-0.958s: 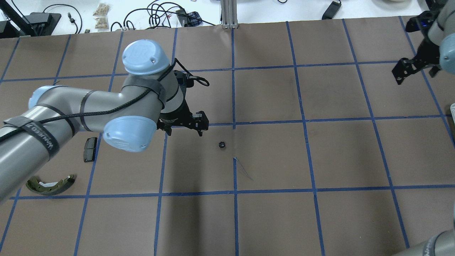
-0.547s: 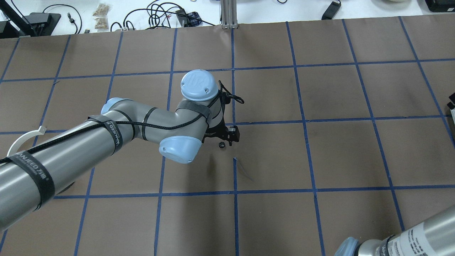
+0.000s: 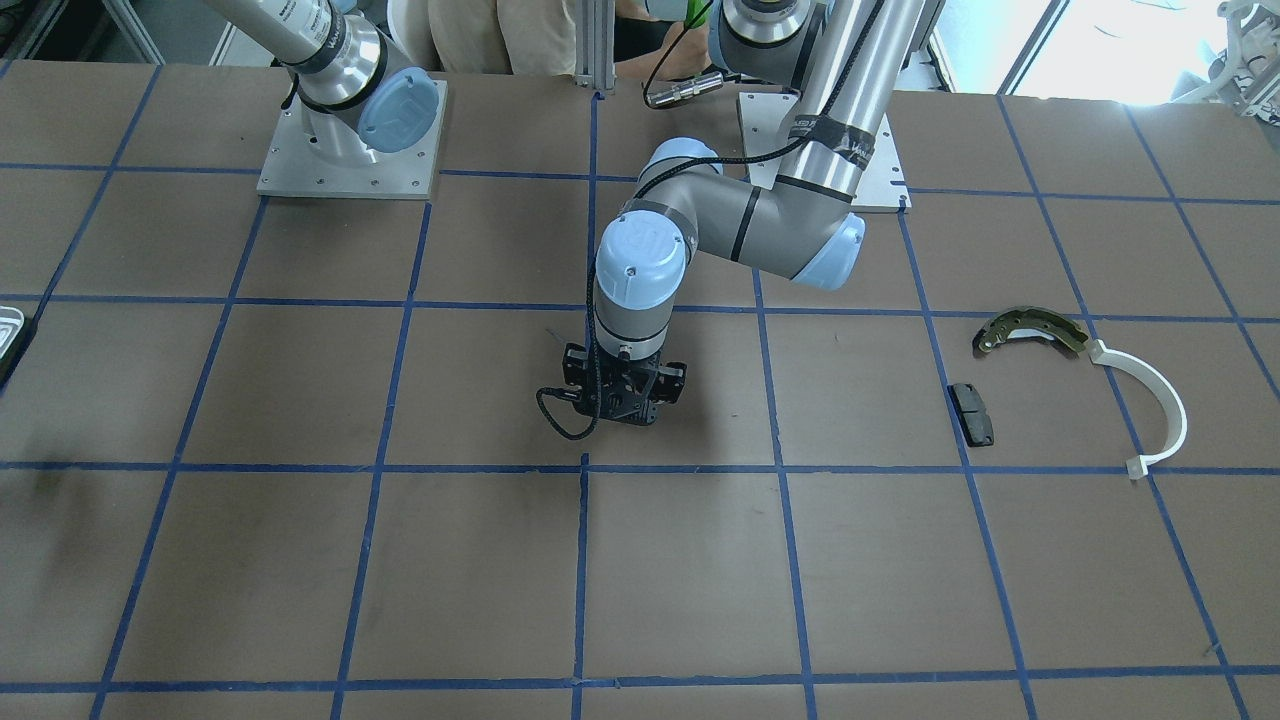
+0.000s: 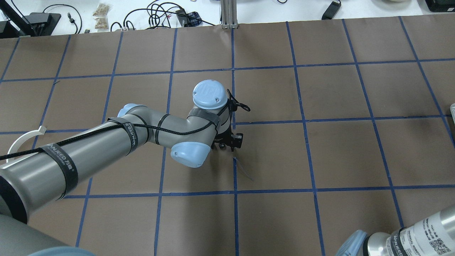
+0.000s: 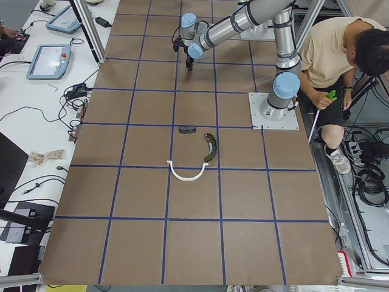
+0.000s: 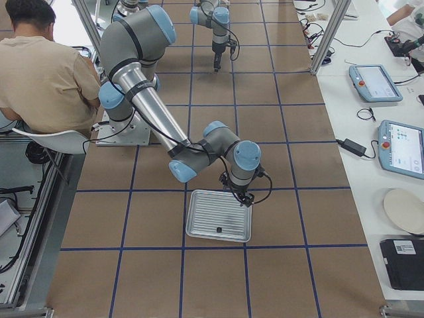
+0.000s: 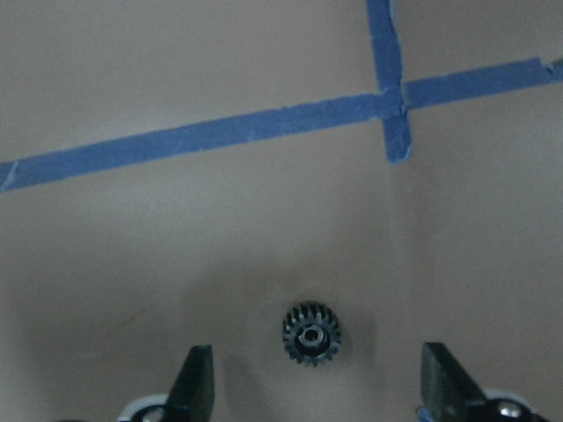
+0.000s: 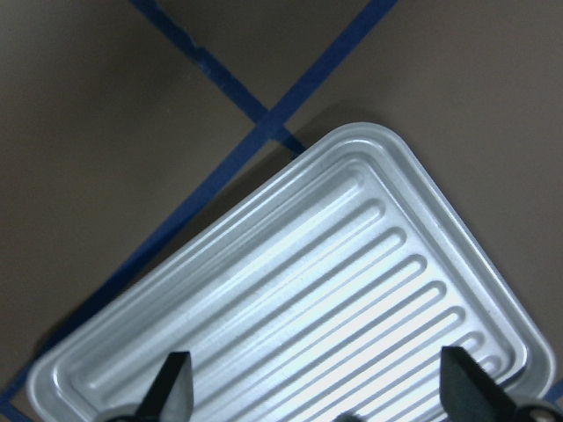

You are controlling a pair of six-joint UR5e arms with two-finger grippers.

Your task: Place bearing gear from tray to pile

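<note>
A small black toothed bearing gear [image 7: 311,334] lies flat on the brown table mat near a blue tape cross. My left gripper [image 7: 317,369] is open and low over it, one finger on each side, not touching; it also shows in the overhead view [image 4: 229,142] and the front view [image 3: 622,400]. The silvery ribbed tray [image 8: 369,132] lies at the table's right end [image 6: 218,215]. My right gripper [image 8: 317,387] hangs open and empty over it. The pile is an olive brake shoe [image 3: 1030,330], a white arc [image 3: 1160,400] and a black pad [image 3: 972,413].
A small dark part [image 6: 218,230] lies in the tray near its front rim. A person [image 6: 40,73] sits behind the robot bases. Cables and tablets [image 6: 374,83] lie on the white bench beyond the mat. The mat carries a blue tape grid.
My left arm has swung right and come down until its open gripper straddles the gear. My right gripper has left the overhead view's top right corner.
</note>
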